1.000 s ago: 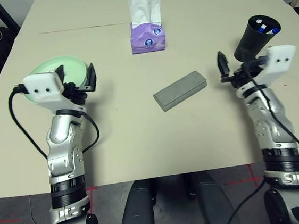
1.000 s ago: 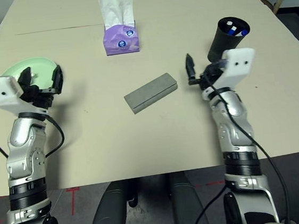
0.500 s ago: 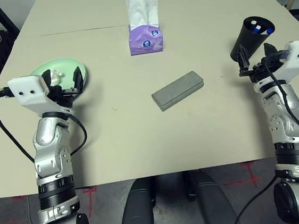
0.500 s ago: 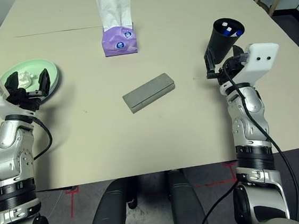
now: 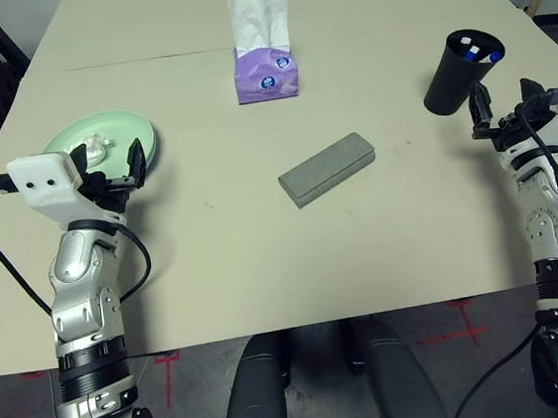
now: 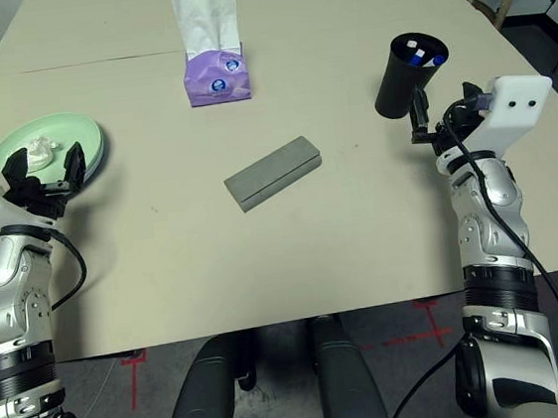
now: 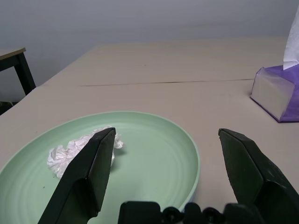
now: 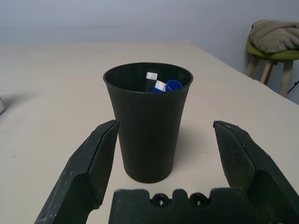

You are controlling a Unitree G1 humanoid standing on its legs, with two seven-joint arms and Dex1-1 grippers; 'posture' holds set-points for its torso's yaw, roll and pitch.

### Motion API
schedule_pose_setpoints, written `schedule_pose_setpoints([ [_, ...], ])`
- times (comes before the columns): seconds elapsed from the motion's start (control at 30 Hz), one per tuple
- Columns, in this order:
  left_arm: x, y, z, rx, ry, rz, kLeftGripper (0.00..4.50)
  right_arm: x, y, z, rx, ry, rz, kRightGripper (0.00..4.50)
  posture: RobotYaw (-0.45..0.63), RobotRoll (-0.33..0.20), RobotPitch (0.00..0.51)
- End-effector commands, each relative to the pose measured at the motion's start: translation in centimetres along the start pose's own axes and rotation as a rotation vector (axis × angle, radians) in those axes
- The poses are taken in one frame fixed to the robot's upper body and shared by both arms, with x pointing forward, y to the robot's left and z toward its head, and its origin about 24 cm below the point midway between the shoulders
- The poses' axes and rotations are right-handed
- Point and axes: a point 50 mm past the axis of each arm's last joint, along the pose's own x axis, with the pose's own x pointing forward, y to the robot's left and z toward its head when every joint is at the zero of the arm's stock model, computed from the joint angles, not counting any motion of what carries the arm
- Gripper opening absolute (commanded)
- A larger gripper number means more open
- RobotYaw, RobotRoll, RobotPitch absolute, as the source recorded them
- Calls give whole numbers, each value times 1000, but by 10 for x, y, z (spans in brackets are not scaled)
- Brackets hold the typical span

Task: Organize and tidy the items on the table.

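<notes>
A black cup [image 8: 147, 126] of pens [image 8: 174, 85] stands before the robot's open right gripper [image 6: 452, 123]; the left gripper [image 5: 106, 175], fingers spread, hovers at a green plate [image 5: 118, 123] bearing crumpled tissue [image 5: 96, 148]. A grey case [image 5: 328, 170] lies between on the table [image 5: 245, 262], nearer than a purple tissue pack [image 5: 266, 75].

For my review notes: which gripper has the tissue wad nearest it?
The left gripper, open over the green plate; the right one is by the black cup.

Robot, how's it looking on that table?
Left gripper open by green plate, tissue wad on it. Right gripper open at black cup, holding nothing. Nothing blocking, seemingly.
</notes>
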Motion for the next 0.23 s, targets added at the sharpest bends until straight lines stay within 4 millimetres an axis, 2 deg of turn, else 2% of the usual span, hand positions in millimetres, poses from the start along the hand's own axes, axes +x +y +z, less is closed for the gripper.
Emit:
schedule_pose_setpoints([
  [0.03,-4,1,-5,-8,17,8,4500,-2,-2,-3,7,3,-15,4437,22,0,219],
  [0.23,-4,2,-3,-17,-3,24,4500,-1,0,-2,6,6,-7,4437,23,0,218],
])
